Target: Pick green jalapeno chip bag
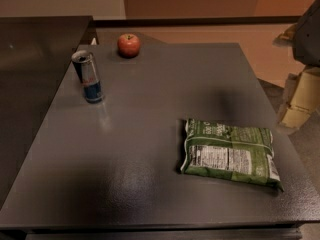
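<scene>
at the right edge hangs the tool (299, 101), wide open, the green jalapeno chip bag (230, 154) lying apart, lower-left.

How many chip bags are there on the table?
1. The green jalapeno chip bag lies flat at the front right of the table. The pincer hangs beyond the right edge, apart from it. No other bag shows; none seems hidden.
</scene>
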You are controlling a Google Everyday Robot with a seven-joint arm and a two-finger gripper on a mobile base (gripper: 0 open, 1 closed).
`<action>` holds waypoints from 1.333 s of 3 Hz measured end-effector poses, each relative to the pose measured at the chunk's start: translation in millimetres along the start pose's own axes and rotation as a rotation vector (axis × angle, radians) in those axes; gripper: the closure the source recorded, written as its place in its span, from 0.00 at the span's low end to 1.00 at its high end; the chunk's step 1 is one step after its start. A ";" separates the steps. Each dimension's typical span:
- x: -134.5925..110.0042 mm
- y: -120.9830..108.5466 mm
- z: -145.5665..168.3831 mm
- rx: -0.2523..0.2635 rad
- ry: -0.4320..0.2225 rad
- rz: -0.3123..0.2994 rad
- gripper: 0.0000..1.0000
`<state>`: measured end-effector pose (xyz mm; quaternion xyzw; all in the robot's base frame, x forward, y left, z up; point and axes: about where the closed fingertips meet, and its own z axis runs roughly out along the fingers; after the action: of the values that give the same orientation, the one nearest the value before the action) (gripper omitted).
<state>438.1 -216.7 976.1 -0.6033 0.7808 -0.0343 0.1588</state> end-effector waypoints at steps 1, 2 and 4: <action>0.0 0.0 0.0 0.000 0.000 0.000 0.00; -1.3 4.8 -0.1 -0.011 -0.012 -0.020 0.00; 2.0 22.8 26.8 -0.061 -0.077 -0.079 0.00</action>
<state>424.2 -208.8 944.7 -0.6392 0.7503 0.0062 0.1688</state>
